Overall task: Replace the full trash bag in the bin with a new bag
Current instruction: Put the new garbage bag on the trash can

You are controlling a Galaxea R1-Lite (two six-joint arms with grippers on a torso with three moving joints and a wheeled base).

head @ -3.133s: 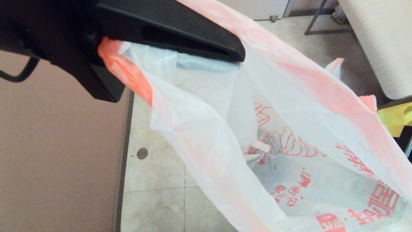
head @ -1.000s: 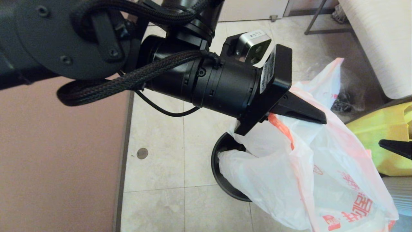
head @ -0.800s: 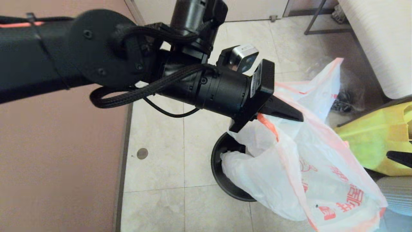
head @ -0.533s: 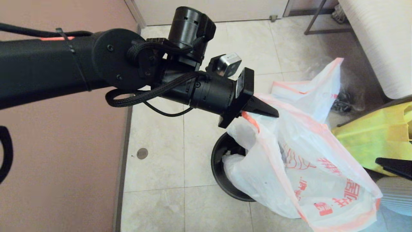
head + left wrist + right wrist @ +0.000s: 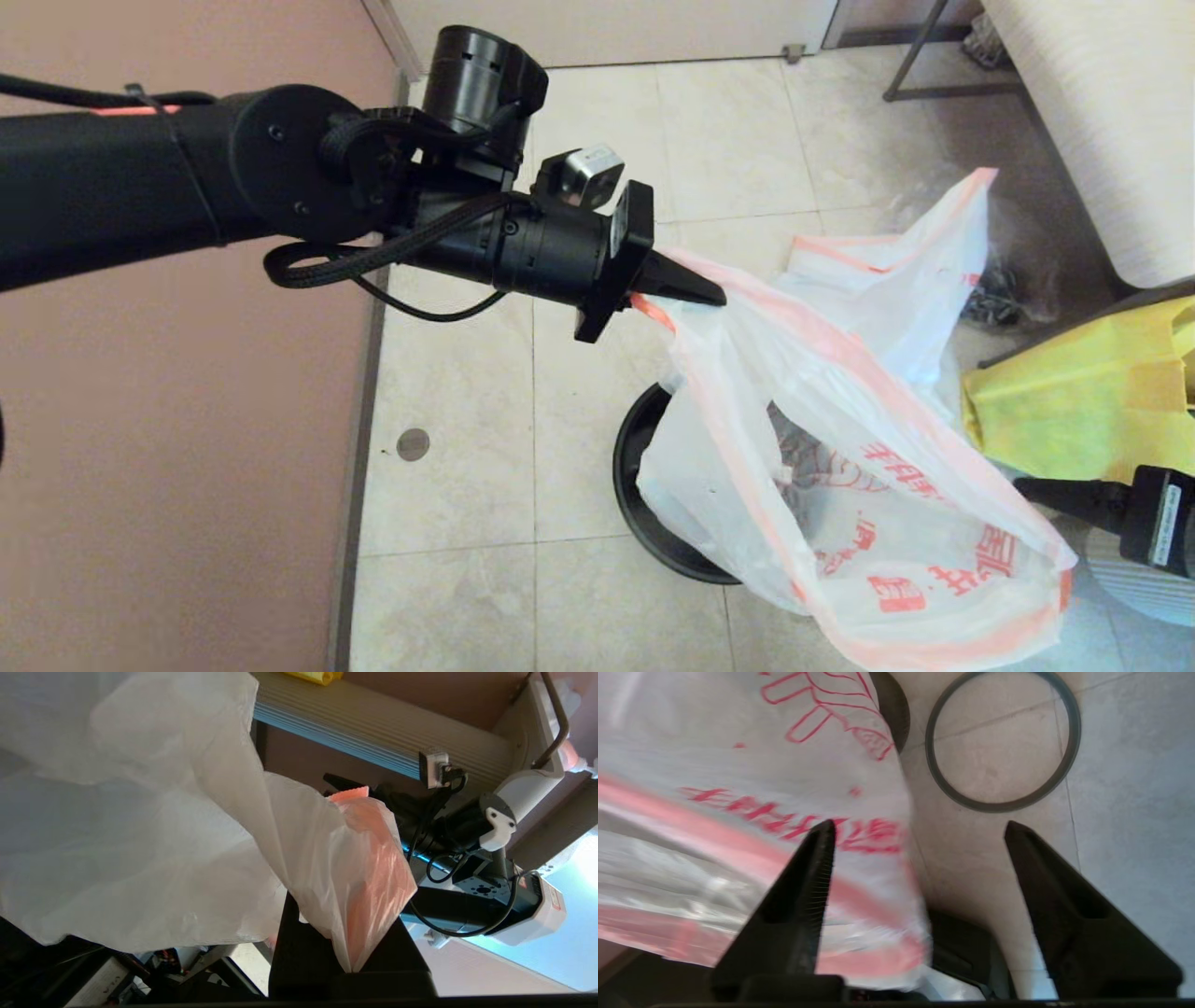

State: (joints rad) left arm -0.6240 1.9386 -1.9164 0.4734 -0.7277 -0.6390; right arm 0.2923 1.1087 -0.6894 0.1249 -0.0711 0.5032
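The head view looks steeply down on the tiled floor, taking in the bin and the new bag. The left wrist view sits close behind that bag, facing sideways. The right wrist view looks down past its pincer at the same bag and floor.

**Tiled floor and what rests on it**

The floor is laid with pale beige tiles divided by thin grout lines, and a small round dark disc is set into one tile near a dark strip along the wall. The bin stands on the tiles. A thin grey ring lies flat on the floor just beside it. A yellow bag is seen farther right, though its footing cannot be told.
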